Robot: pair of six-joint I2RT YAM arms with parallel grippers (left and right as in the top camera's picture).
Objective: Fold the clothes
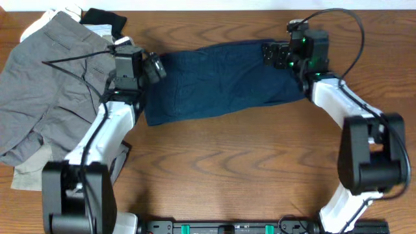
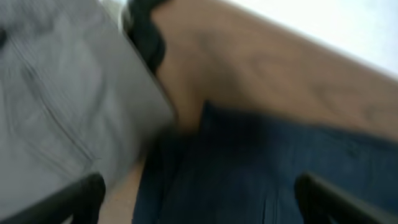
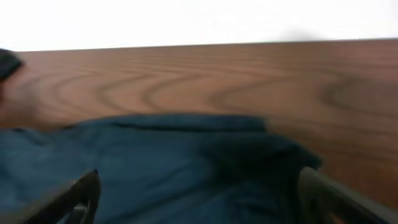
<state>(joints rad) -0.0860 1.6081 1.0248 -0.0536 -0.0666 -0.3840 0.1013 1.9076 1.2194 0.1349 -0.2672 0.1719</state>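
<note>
The dark navy shorts (image 1: pixel 218 81) lie folded into a long band across the middle of the wooden table. My left gripper (image 1: pixel 154 67) hovers over their left end with its fingers wide apart; the left wrist view shows navy cloth (image 2: pixel 261 180) between the open fingers (image 2: pixel 199 202). My right gripper (image 1: pixel 276 55) hovers over the right end, also open; navy cloth (image 3: pixel 186 162) fills the space between its fingers (image 3: pixel 199 199). Neither gripper holds cloth.
Grey shorts (image 1: pixel 49 84) lie spread at the left, over beige, white and black garments (image 1: pixel 104 18) near the back left corner. The grey cloth (image 2: pixel 62 99) lies close beside the navy shorts' left end. Bare wood (image 1: pixel 227 162) lies in front.
</note>
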